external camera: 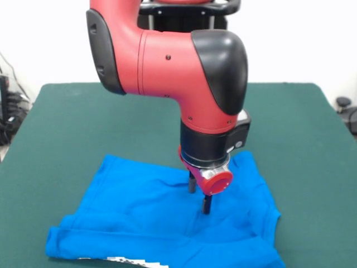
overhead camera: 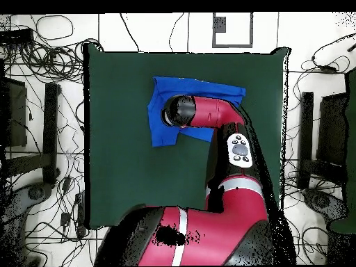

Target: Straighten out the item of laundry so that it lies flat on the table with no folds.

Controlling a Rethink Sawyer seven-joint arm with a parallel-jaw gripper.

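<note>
One rumpled blue T-shirt [external camera: 150, 218] lies plain side up on the green felt bench [external camera: 67, 128], a printed edge peeking below; the pincer [external camera: 199, 196], fully parted, presses its middle.

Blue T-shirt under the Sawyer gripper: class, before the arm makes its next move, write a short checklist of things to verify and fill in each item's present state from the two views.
1. Gripper is over the T-shirt: ok, its fingers point down onto the cloth near the middle.
2. Fingers closed on fabric: no, they are fully open.
3. Shirt lies flat: not ok, wrinkles run across it and the near edge is folded up, showing a strip of white print.
4. Shirt fully on the table: ok in the overhead view.
5. Green felt around the shirt free for spreading: ok.
</note>
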